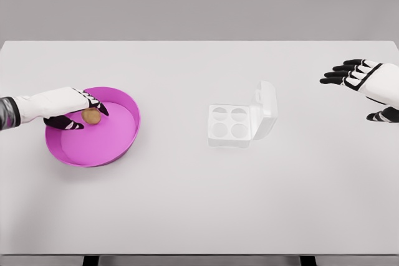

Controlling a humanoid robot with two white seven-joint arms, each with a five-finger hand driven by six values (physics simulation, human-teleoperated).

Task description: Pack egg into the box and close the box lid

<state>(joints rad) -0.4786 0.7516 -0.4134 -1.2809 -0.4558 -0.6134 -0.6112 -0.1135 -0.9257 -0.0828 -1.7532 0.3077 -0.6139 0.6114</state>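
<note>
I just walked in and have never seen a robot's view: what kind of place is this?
Likely a simulated test bench, not a real kitchen: a bare white table against a blank grey wall, holding only a round magenta bowl and an open white four-cup egg box.

A round magenta tray (122, 136) with a low raised rim sat on the white table (199, 204), directly under the left hand and well apart from the right hand. The tabletop ran across the whole view, beneath both hands and out past them to either side. A plain grey backdrop (199, 1) stood beyond the table's far edge, past both hands.
</note>
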